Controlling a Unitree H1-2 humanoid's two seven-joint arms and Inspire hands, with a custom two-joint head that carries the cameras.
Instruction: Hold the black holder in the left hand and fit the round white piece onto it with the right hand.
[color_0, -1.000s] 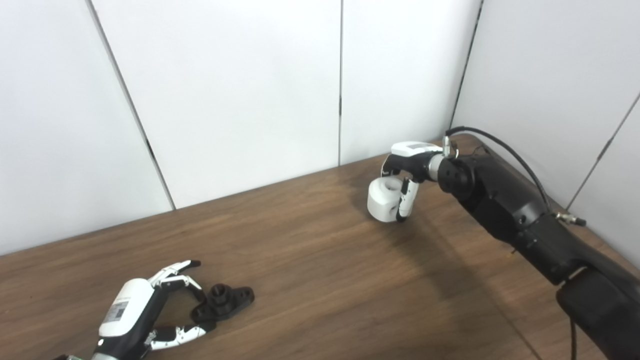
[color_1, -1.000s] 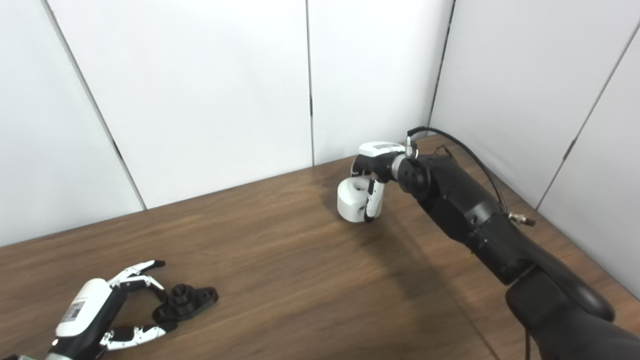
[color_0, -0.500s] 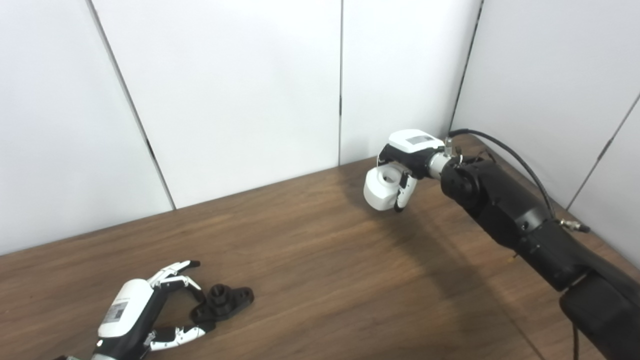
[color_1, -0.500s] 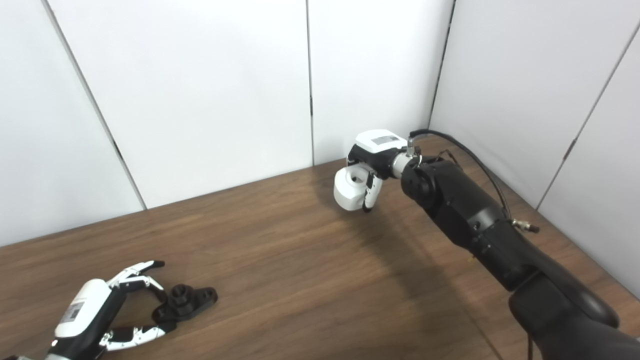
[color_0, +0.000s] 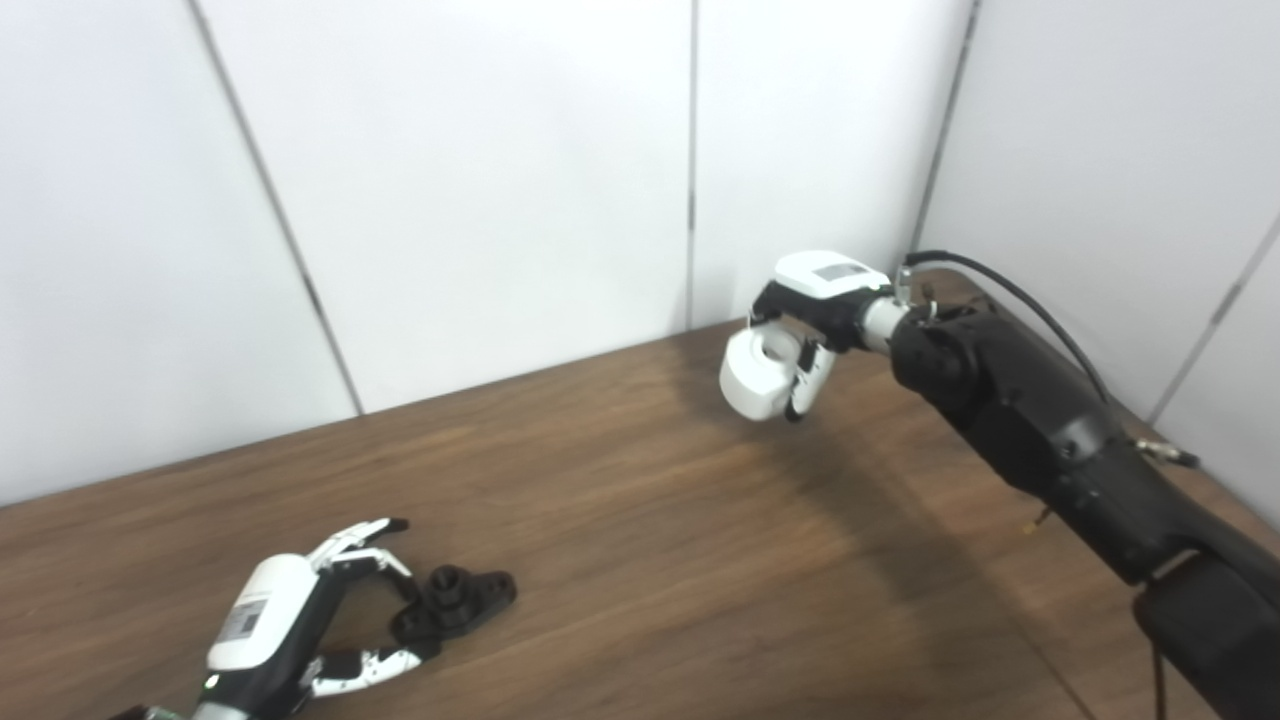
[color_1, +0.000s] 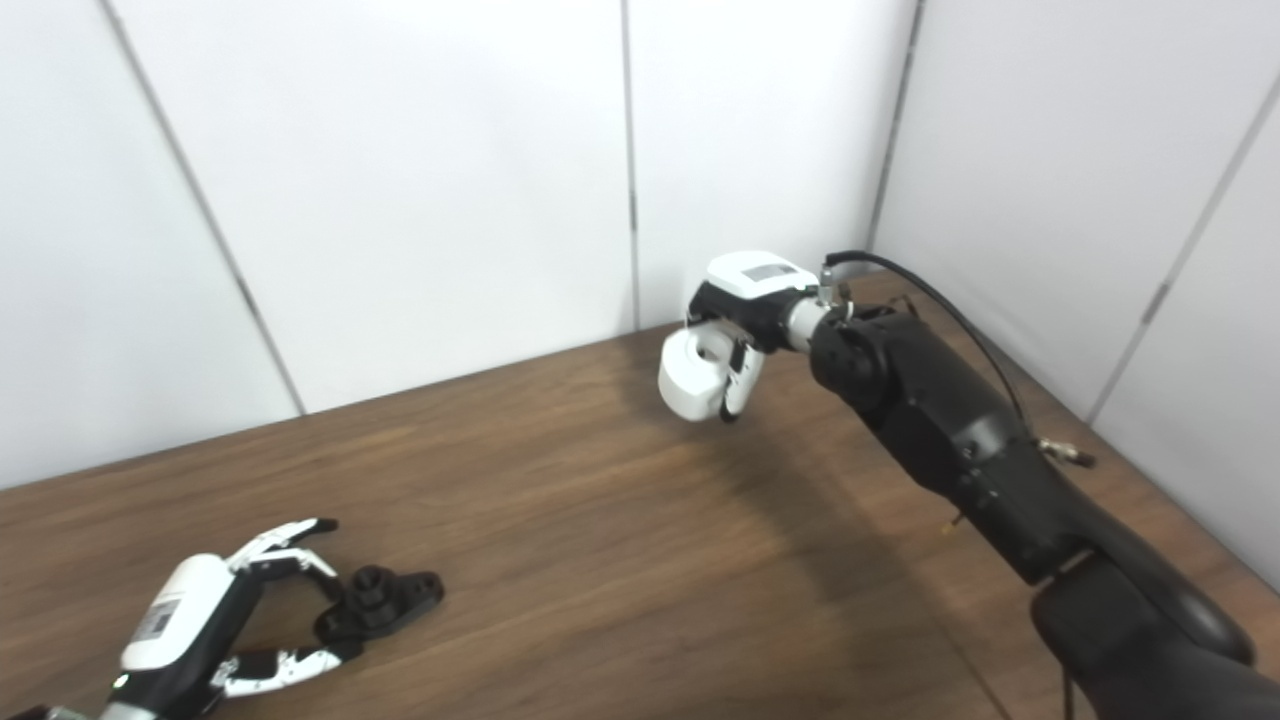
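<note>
While my left hand (color_0: 285, 625) rests near the desk's (color_0: 640, 540) near-left corner, its fingers stand spread around the black holder (color_0: 455, 602) without being closed on it; the holder lies flat on the wood, and I cannot tell whether the fingertips touch its near end. I judge the holder stiff and light, best taken by its flat flange, leaving the upright boss free. Moving right, the mid-desk carries nothing of the task. Toward the far-right corner, my right hand (color_1: 735, 325) is curled around the round white piece (color_1: 692, 373), carrying it clear of the surface with its bore facing up. The piece looks rigid, smooth and likely slippery, so I would grip its outer wall and keep the bore unobstructed. Holder and piece are well apart; fitting is not yet begun.
</note>
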